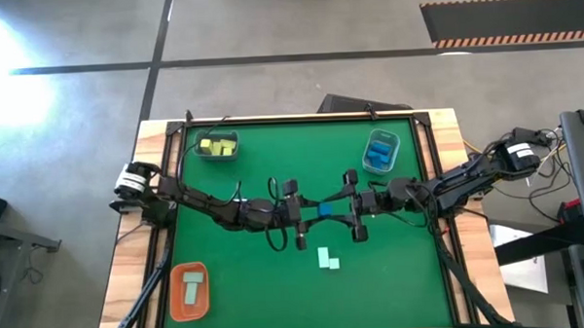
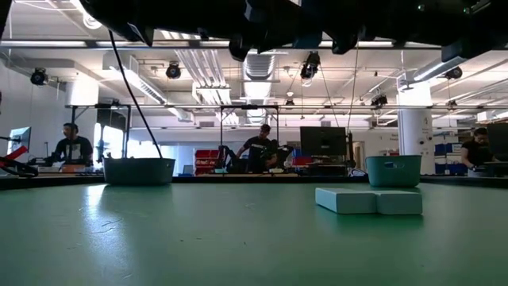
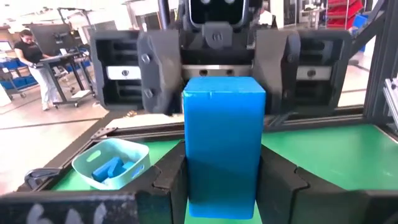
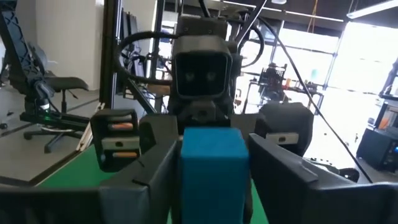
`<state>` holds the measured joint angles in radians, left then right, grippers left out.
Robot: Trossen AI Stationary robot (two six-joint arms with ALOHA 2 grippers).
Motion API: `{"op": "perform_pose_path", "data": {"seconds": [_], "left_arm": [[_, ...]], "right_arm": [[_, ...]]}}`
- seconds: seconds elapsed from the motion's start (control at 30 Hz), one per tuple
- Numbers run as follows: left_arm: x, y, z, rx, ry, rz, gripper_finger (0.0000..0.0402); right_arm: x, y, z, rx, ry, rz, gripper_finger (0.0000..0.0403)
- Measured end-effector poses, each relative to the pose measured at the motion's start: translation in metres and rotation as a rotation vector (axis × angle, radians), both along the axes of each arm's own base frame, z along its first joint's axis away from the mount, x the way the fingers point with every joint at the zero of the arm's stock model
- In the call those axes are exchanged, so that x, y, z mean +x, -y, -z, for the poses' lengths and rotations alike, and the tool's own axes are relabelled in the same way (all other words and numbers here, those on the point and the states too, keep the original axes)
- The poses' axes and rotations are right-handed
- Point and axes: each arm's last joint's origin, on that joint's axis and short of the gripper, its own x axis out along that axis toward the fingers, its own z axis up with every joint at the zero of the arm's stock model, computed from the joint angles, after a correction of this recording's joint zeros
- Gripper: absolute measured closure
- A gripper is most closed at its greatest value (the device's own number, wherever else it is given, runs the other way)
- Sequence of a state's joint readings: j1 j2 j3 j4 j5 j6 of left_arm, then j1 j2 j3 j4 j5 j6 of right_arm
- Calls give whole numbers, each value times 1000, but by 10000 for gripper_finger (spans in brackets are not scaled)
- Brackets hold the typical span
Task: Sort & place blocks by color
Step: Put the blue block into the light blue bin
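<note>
A blue block [image 1: 325,212] hangs in the air above the middle of the green surface [image 1: 267,282], between the two pincers, which meet nose to nose there. The left pincer [image 1: 310,214] comes in from nine o'clock and is clamped on the block: in its own wrist view the block [image 3: 224,149] stands tight between its two dark fingers [image 3: 171,180]. The right pincer [image 1: 340,213] comes in from three o'clock, and its fingers [image 4: 158,168] lie along both sides of the same block [image 4: 212,165], narrowed around it; whether they press on it or just stand beside it I cannot tell.

Two pale mint blocks [image 1: 327,257] lie touching each other on the surface, just toward six o'clock from the pincers; the low view shows them [image 2: 369,200] flat and side by side. At eleven o'clock a dark tray [image 1: 217,152] holds yellow blocks [image 1: 218,144]. At one o'clock a grey-blue tray [image 1: 391,139] holds blue blocks [image 1: 377,155], also seen from the left wrist [image 3: 109,168]. At seven o'clock an orange tray [image 1: 174,295] holds two pale blocks [image 1: 192,289].
</note>
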<state>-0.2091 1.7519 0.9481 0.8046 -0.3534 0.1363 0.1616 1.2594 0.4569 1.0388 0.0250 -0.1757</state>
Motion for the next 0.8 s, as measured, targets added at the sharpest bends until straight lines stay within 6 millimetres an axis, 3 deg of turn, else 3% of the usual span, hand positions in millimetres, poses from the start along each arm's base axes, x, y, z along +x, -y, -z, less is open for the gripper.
{"op": "perform_pose_path", "data": {"seconds": [0.2, 0.33, 0.6, 0.8], "left_arm": [[1, 0, -3, 24, 7, -4, 284], [1, -1, -3, 25, 6, -6, 279], [2, -2, -3, 29, 5, -6, 180], [-1, -4, 2, 42, -31, -46, 155]], "right_arm": [[0, 0, 0, 2, -4, -2, 281], [0, 0, 1, 3, -7, -4, 281], [0, 0, 1, 15, -14, -12, 281], [-1, 0, 1, 53, -62, -6, 281]]}}
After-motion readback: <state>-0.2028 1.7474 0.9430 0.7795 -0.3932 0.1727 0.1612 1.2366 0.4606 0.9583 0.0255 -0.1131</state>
